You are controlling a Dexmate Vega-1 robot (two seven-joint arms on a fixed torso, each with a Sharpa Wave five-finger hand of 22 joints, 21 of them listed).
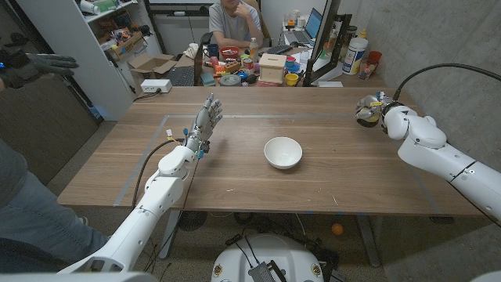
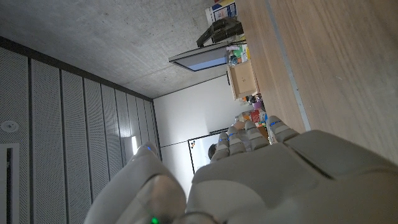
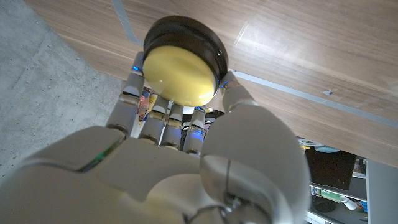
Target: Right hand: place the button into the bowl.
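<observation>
The right hand (image 1: 369, 109) gripped the yellow button (image 3: 180, 67) above the desk's (image 1: 344, 168) far right side, well apart from the white bowl (image 1: 282, 152); carrying and dropping remained. The left hand (image 1: 205, 121) stood open.

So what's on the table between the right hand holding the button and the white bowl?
Nothing: in the head view, bare wooden table runs from the right hand, gripping the yellow button, to the white bowl.

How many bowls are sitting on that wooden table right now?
1. A single white bowl stands near the middle of the table, between the two arms. The clutter on the far desk behind could hide other dishes, too small to tell.
</observation>
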